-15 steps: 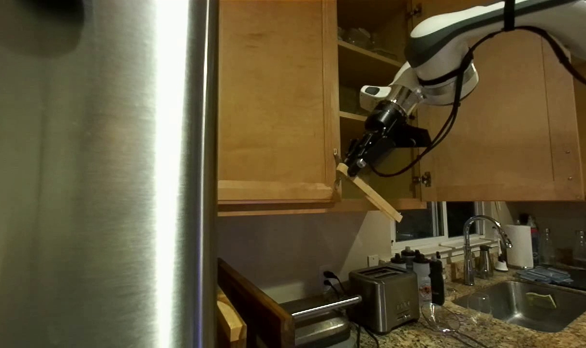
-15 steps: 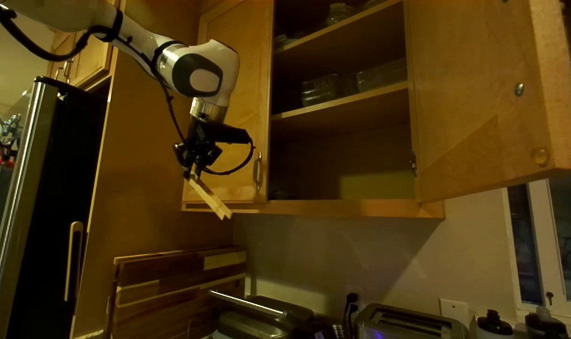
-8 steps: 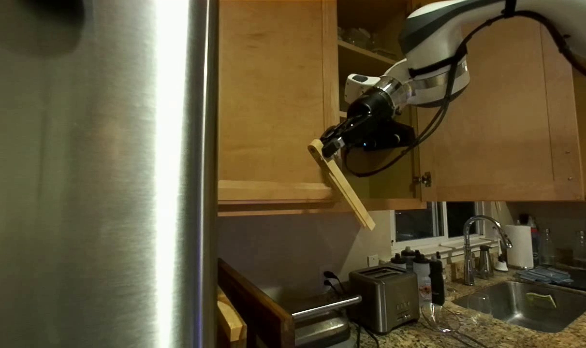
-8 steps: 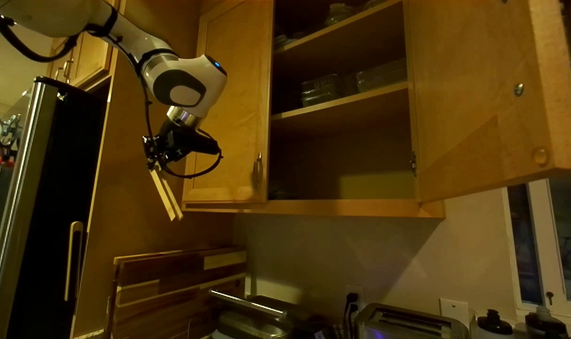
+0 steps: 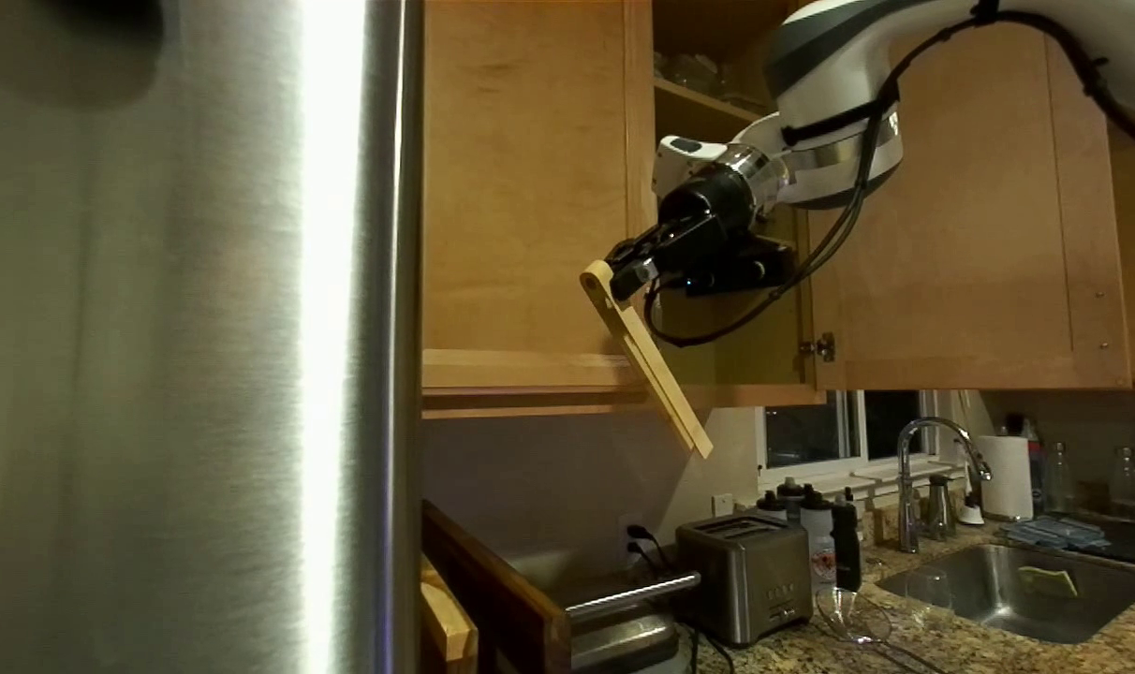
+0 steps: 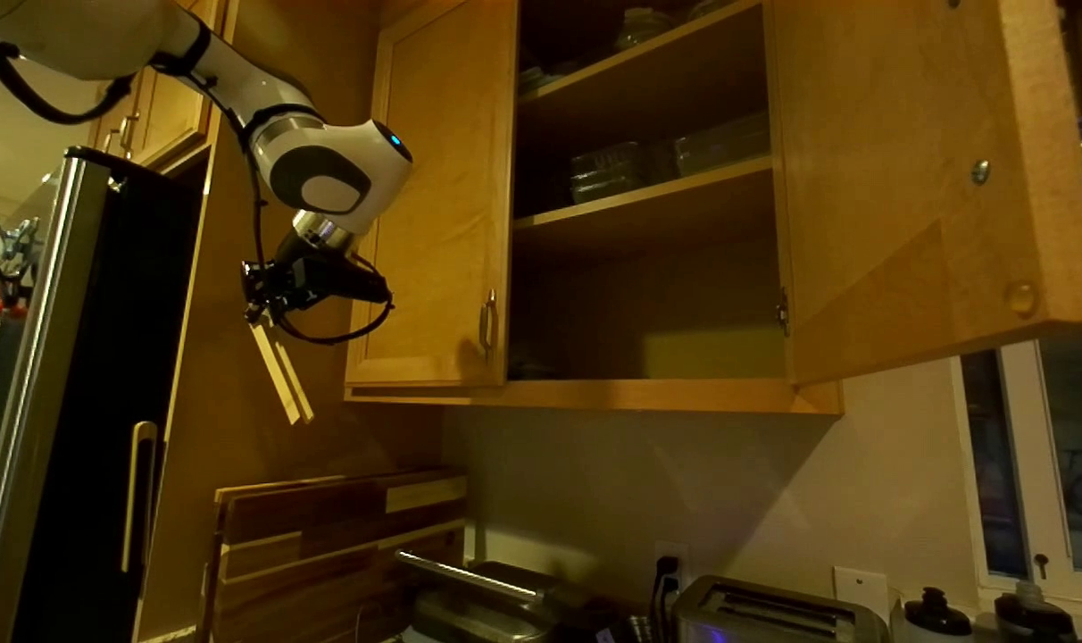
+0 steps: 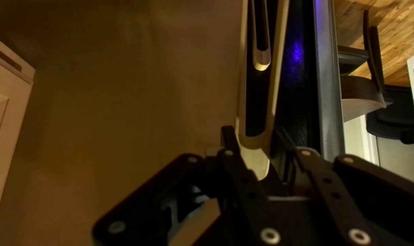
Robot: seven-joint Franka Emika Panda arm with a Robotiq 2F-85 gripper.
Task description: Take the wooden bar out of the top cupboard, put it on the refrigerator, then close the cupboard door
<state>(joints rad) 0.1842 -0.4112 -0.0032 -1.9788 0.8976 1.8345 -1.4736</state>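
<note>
1. We see the pincer (image 7: 256, 153) pinching the wooden bar (image 5: 666, 379) by its rounded, joined end, which sits btwn the jaws.
2. Rest of the bar juts past the tips, two prongs slanting down in mid-air, in both ext. views.
3. In an ext. view, we see it outside the top cupboard (image 6: 639, 395), in front of a tall wood panel (image 6: 228, 429); the cupboard door (image 6: 898, 179) is open.
4. Wrist view: bar partly covers the refrigerator (image 7: 299, 99), dark side showing.
</note>
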